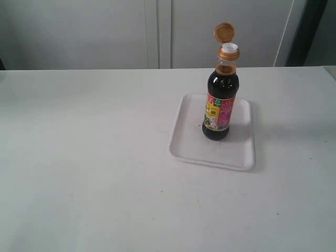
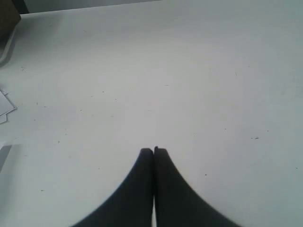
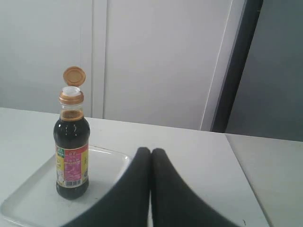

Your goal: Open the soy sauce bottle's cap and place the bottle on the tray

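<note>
**Bottle on tray, cap open — looked done**

The soy sauce bottle (image 1: 219, 105) stood upright right of centre in the exterior frame, on the tray (image 1: 184, 147). The cap (image 1: 224, 32) was flipped back on its hinge, spout exposed. The left gripper (image 2: 154, 151) and right gripper (image 3: 151, 152) had fingers pressed together, holding nothing, both clear of the bottle so nothing could tip it.

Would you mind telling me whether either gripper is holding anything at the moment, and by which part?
Nothing is held. The left gripper and right gripper are both shut on nothing; the soy sauce bottle stands alone.
</note>
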